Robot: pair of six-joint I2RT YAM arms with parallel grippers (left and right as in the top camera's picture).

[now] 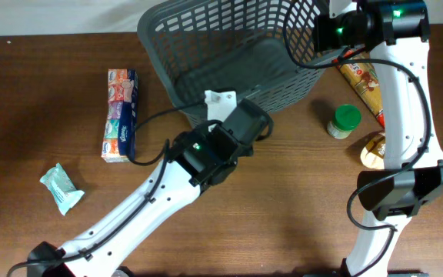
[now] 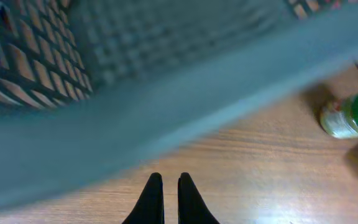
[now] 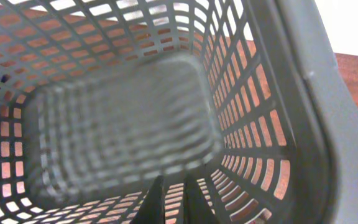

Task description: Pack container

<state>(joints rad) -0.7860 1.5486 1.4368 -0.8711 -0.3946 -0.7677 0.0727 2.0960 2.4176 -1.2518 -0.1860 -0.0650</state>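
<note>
The container (image 1: 229,46) is a dark grey lattice basket at the back middle of the table, and nothing shows inside it. My left gripper (image 2: 166,182) is shut with nothing between its fingers. It hangs high over the wood, just in front of the container's near rim (image 2: 166,118). From overhead, the left gripper (image 1: 244,123) sits against the container's front wall. My right gripper (image 3: 176,190) is shut and empty, pointing down into the container's bare floor (image 3: 117,124). Overhead, the right gripper (image 1: 320,35) is above the container's right rim.
A tissue pack (image 1: 120,115) and a teal packet (image 1: 61,188) lie at the left. Right of the container are a green-lidded jar (image 1: 344,121) (image 2: 353,115), a long orange packet (image 1: 364,81) and a yellowish bag (image 1: 374,150) partly behind the right arm.
</note>
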